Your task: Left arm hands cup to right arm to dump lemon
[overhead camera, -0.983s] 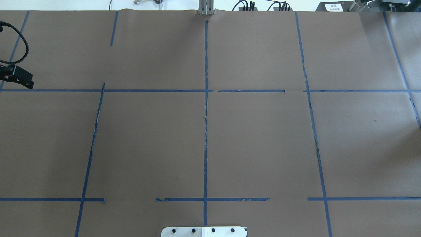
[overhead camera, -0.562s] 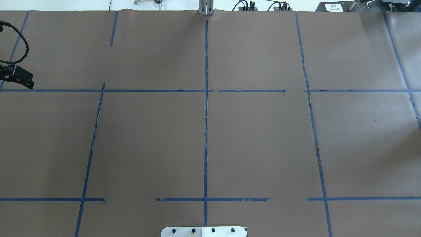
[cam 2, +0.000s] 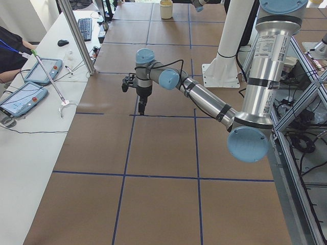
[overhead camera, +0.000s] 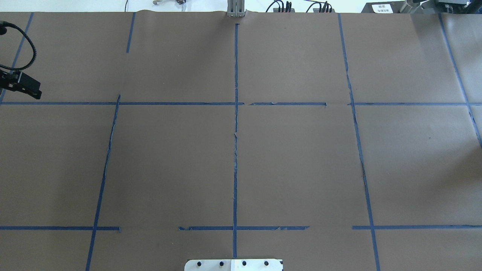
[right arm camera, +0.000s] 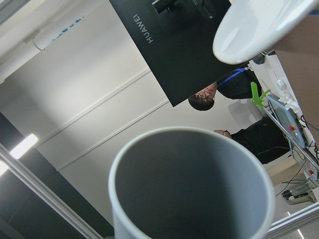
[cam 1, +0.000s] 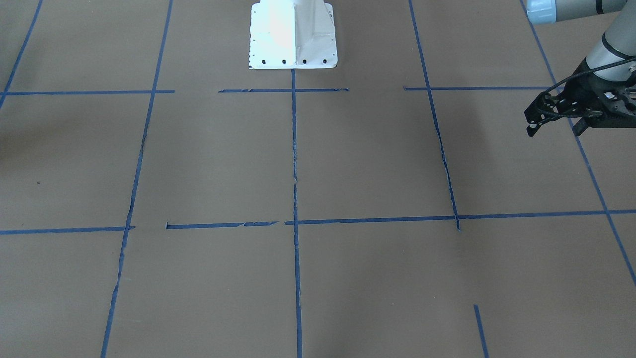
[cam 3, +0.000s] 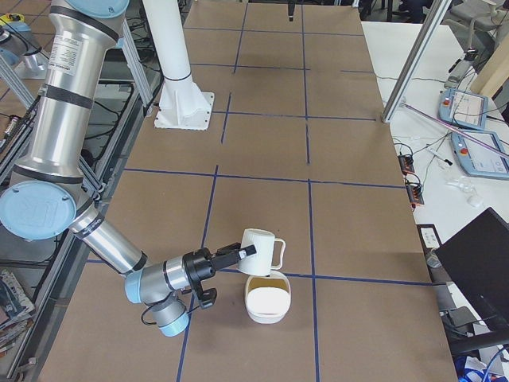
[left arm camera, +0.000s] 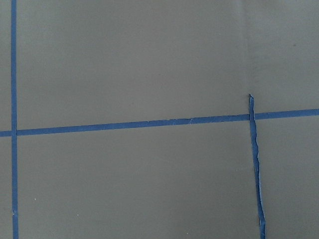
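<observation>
Brown taped bench (cam 1: pixel 348 273). My left claw (cam 1: pixel 554 130) hangs spread and empty, right claw (cam 3: pixel 238 255) holds the cup. The cup (cam 3: pixel 258 245) looks glazed, stiff, chippable, so I'd pinch its wall by the rim.

- Left gripper (cam 1: pixel 553 130) runs off the front-facing view's right edge; overhead, only a black sliver shows at the left edge.
- Right gripper (cam 3: pixel 238 255) at the cup (cam 3: pixel 259 246): holding it.
- The cup's base is cropped in the right wrist view; bowl (cam 3: pixel 267 302) contents unclear.
</observation>
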`<action>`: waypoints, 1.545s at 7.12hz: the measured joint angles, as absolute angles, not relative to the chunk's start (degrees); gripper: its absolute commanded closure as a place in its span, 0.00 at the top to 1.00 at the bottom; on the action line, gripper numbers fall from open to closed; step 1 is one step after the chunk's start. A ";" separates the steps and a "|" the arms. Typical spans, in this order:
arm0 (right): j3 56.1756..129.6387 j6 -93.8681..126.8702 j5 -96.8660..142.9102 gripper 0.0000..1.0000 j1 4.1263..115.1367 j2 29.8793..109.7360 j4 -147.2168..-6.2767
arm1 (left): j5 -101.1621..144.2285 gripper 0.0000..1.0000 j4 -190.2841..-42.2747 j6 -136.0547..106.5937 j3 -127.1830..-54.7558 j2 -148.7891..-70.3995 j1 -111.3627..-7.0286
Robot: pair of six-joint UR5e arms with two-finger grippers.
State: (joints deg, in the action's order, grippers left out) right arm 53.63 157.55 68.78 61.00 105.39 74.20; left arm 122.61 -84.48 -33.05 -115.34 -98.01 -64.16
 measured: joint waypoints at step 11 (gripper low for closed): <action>55.86 145.82 70.75 0.02 61.66 105.34 71.65 | 122.52 1.00 -84.46 -33.05 -115.05 -98.30 -64.17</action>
